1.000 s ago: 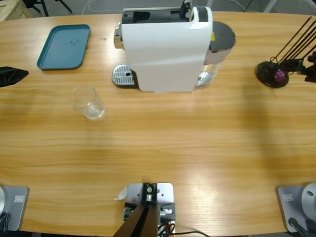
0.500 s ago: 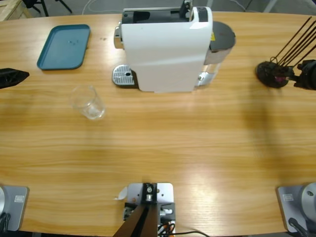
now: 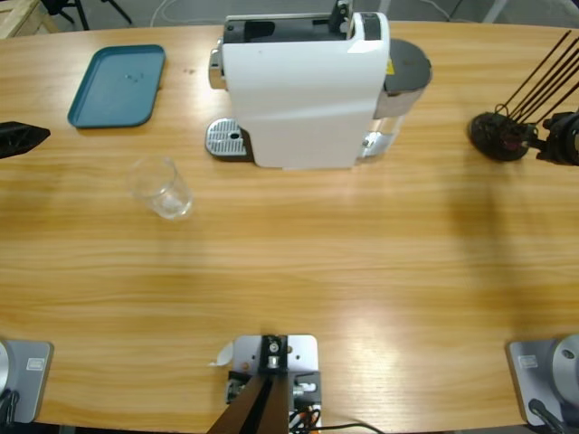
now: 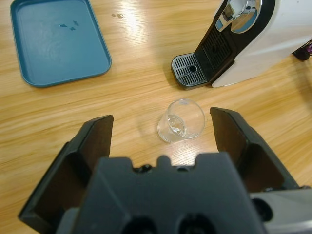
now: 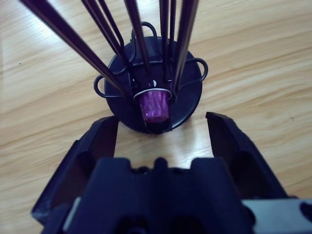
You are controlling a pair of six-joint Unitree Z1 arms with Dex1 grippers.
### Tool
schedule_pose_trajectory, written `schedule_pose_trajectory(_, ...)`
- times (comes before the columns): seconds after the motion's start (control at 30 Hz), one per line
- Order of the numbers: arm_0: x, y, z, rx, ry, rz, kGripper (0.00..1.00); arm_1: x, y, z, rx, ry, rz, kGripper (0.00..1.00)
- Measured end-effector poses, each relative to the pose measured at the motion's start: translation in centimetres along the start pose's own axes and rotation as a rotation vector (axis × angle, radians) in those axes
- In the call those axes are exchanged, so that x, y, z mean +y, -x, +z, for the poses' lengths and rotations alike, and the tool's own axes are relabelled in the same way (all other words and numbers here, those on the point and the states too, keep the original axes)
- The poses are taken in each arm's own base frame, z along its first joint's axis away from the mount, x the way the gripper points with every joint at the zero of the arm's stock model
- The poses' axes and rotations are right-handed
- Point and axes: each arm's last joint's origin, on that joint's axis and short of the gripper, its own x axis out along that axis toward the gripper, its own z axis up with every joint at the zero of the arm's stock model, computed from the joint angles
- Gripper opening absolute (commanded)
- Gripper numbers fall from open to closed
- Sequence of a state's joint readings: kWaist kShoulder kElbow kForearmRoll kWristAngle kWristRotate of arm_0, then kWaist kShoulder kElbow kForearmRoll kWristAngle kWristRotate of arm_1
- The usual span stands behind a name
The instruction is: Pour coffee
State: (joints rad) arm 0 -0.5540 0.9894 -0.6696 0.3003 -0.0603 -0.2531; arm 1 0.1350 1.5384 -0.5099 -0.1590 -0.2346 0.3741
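While the left gripper (image 4: 161,124) gapes wide and empty toward a clear round glass (image 4: 181,121), no coffee is discernible; a boxy white coffee machine (image 3: 303,89) stands behind, and the right gripper (image 5: 161,124), less widely open, faces a purple capsule (image 5: 154,106) in a black wire rack (image 5: 151,87).

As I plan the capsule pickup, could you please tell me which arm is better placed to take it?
Right, probably: the right gripper is open, facing the purple capsule in the black rack; the left gripper faces the glass.
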Motion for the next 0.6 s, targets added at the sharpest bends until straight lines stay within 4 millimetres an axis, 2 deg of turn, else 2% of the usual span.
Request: schedule_pose_trajectory(0.6,0.0,-0.4,0.1,0.014,0.001,0.004,0.853,0.4,-1.9,0.0,0.010,-0.001,-0.007,0.756)
